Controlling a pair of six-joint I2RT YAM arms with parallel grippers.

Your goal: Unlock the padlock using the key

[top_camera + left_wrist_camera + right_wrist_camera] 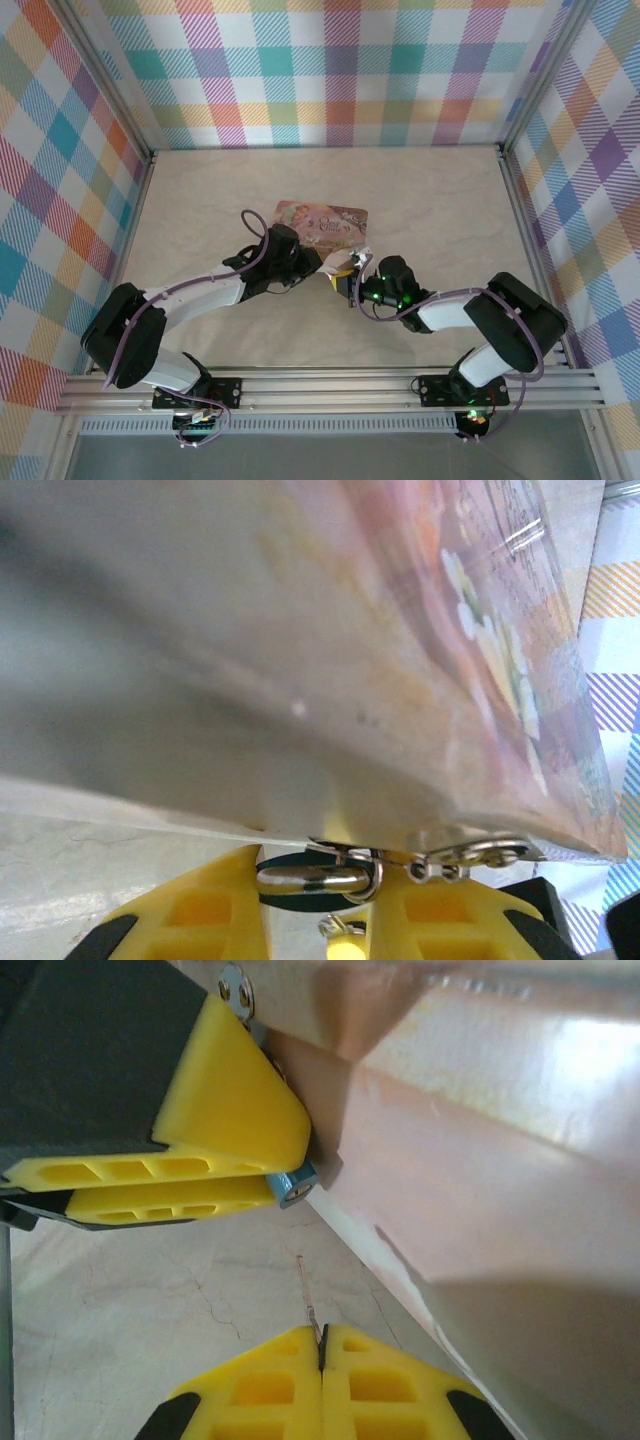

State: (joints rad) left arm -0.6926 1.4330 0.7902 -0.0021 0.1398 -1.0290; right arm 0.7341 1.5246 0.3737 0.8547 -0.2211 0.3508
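The padlock (293, 1188) is tiny, with a blue body; its keyhole end pokes out between my left gripper's yellow fingers (230, 1150). In the left wrist view its silvery shackle (300, 880) lies across the gap of my left gripper (322, 905), which is shut on the padlock, right under the edge of the pink illustrated tin box (400, 680). My right gripper (322, 1338) is shut on the key (308, 1290). The thin blade sticks out from the fingertips toward the padlock, a short gap below it. From above, both grippers meet at the tin's front edge (345, 268).
The pink tin (320, 222) lies flat mid-table, just beyond the grippers, and its side wall (480, 1160) runs close along the right of the key. Checked walls enclose the table on three sides. A metal rail (330, 390) crosses the near edge.
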